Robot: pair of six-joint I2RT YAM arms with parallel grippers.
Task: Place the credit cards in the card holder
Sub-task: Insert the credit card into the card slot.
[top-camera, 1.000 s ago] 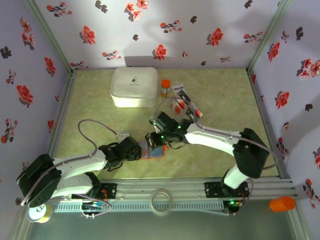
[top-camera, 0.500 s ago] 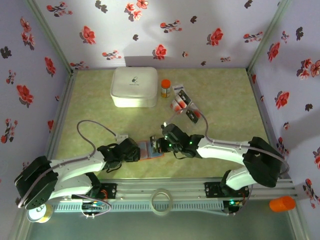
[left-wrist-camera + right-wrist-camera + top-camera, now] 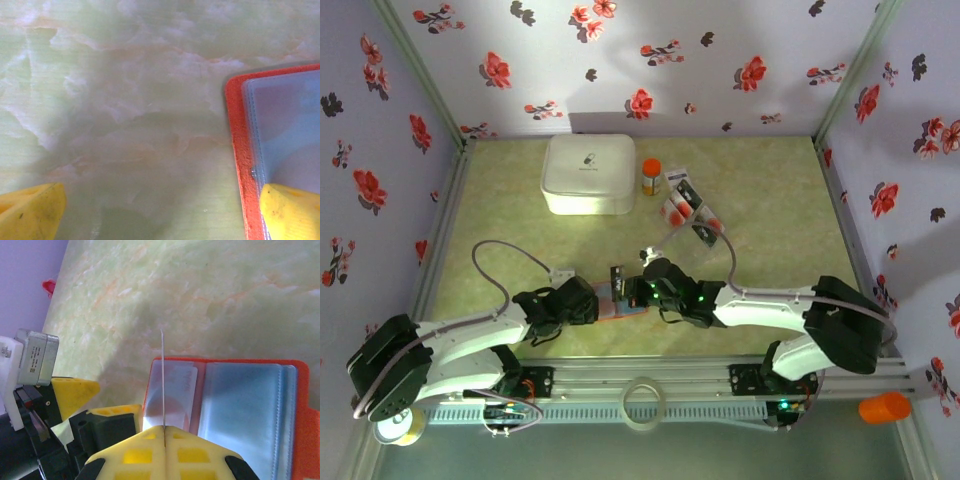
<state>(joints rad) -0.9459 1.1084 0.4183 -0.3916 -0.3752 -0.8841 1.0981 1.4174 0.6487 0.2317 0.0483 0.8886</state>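
Observation:
The card holder (image 3: 625,305) lies open on the table, orange-red outside (image 3: 300,390) and light blue inside. A card with a red blotch (image 3: 176,392) sits in its left pocket. My right gripper (image 3: 164,429) is shut on a credit card (image 3: 162,380), which stands on edge above that left page; from above it looks dark (image 3: 617,276). My left gripper (image 3: 160,215) is open, and one yellow fingertip (image 3: 292,207) presses on the holder's left page (image 3: 285,130) while the other (image 3: 30,210) is over bare table. Several more credit cards (image 3: 685,205) lie behind.
A big white rounded box (image 3: 587,172) stands at the back, with an orange-capped bottle (image 3: 651,176) beside it. A tape ring (image 3: 644,400) rests on the front rail. The flowered walls close in the table on three sides.
My right gripper has turned almost in place above the holder's left page, carrying the card. The left gripper has stayed on the holder.

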